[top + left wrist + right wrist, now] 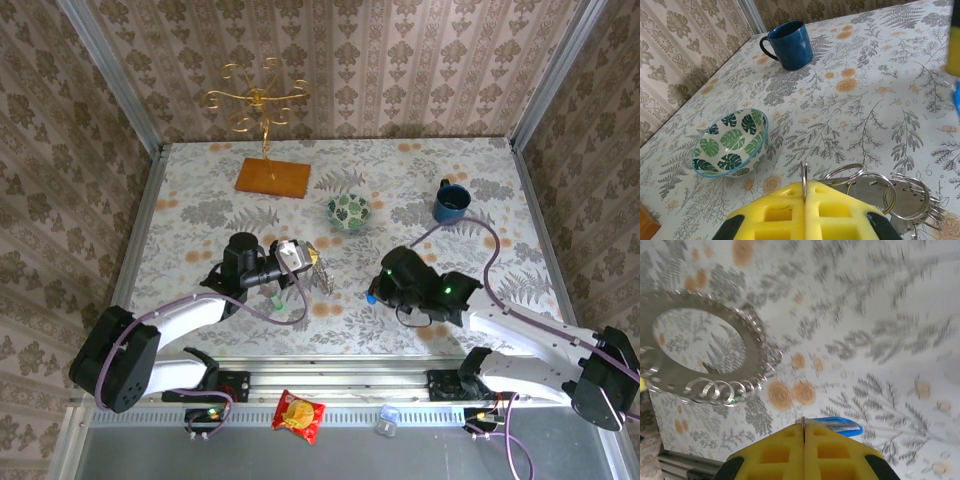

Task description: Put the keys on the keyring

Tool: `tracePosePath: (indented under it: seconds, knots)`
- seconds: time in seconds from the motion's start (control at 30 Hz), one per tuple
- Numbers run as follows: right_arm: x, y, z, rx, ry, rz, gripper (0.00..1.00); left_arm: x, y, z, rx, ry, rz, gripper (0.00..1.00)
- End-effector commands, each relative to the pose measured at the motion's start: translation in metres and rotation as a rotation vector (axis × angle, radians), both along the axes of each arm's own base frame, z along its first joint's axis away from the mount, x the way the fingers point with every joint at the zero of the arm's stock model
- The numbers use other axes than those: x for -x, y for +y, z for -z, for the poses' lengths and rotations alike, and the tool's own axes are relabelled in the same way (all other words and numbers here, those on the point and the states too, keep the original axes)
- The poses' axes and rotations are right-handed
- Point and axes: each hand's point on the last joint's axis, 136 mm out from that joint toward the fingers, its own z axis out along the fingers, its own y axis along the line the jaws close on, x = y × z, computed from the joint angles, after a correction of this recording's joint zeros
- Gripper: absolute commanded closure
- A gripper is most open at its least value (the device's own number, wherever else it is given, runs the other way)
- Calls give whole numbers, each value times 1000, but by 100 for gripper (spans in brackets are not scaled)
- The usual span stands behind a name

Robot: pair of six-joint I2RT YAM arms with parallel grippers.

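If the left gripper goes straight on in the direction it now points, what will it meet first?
Probably the table, between the blue mug and the right gripper. The left gripper, shut on the keyring, aims past the bowl; depth is unclear.

I'm looking at a flat table [420, 165] printed with grey ferns and orange flowers. Sitting on it are a dark blue ceramic mug [451, 203], a green leaf-patterned bowl [349, 211], an orange-brown rectangular board [273, 177] and, near the front, a tiny green-headed key [283, 299].
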Motion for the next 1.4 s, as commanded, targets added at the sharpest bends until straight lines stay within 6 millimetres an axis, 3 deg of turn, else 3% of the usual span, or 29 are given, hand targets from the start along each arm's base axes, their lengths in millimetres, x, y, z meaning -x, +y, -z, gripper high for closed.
tracePosePath:
  seconds: [0.0,0.2,0.43,0.73,1.17,1.37]
  knots:
    - [-8,-7,-23,131,-140,-224,100,7,-1,-11,45,16,26,100]
    - [-29,12,-69,94,-368,-392,100,16,-4,-18,88,43,77,100]
    - [-32,40,-105,78,-701,-636,100,20,-5,-23,118,63,110,100]
    - [-37,56,-99,184,-927,-819,100,28,-6,-24,144,120,146,100]
    - [-44,79,-73,183,-895,-975,100,29,-10,-24,151,152,175,100]
    - [-43,89,-72,145,-883,-1019,100,28,-10,-20,147,160,168,100]
